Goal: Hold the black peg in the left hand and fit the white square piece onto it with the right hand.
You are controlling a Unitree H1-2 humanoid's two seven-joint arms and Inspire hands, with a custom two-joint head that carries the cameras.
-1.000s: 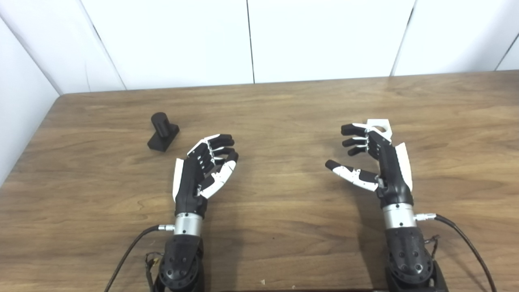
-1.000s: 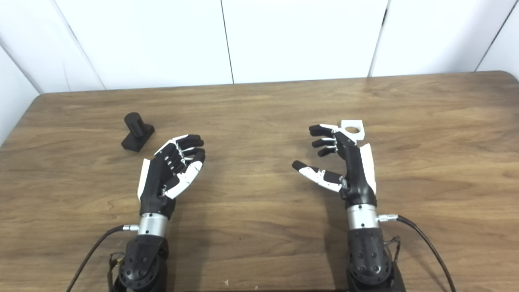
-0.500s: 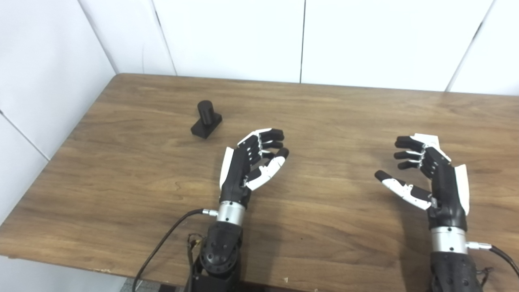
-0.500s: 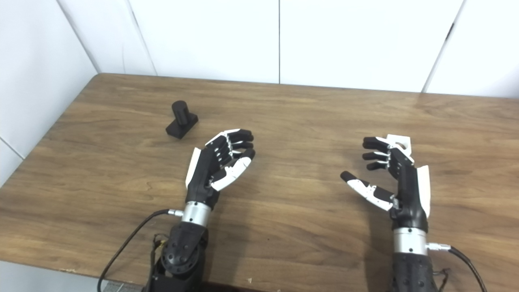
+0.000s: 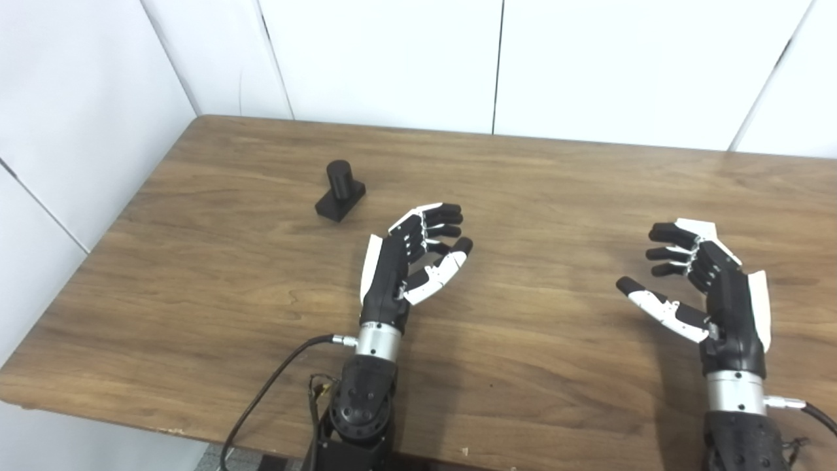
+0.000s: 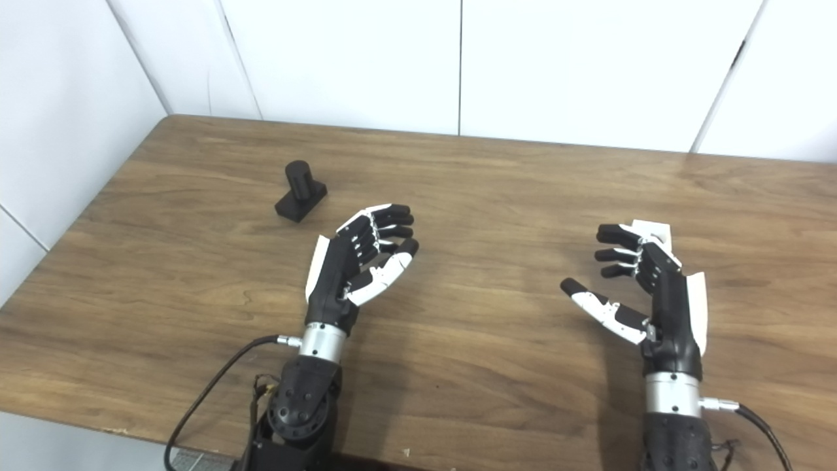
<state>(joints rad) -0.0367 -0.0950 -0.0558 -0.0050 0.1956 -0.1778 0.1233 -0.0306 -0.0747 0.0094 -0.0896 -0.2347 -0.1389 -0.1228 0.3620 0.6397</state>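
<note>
- Left eye view and right eye view both look down on a brown wooden table (image 5: 261, 275) set into a corner of white wall panels (image 5: 379, 59); the table fills most of each picture.
- Left hand (image 5: 409, 265), black and white, reaches in from the bottom edge near the middle of the table. Its palm faces right, its fingers are loosely curled with gaps between them, and it holds nothing.
- Right hand (image 6: 650, 291) reaches in at the right side. Its fingers are spread, its thumb points left away from them, and it holds nothing.
- Black peg (image 5: 340, 191) stands upright on its dark base on the far left part of the table. It sits beyond the left hand and to its left, clearly apart from it.
- White square piece (image 6: 652, 231) lies on the table just behind the right hand's fingertips. The hand covers most of it, so contact cannot be judged; it appears to lie flat.
</note>
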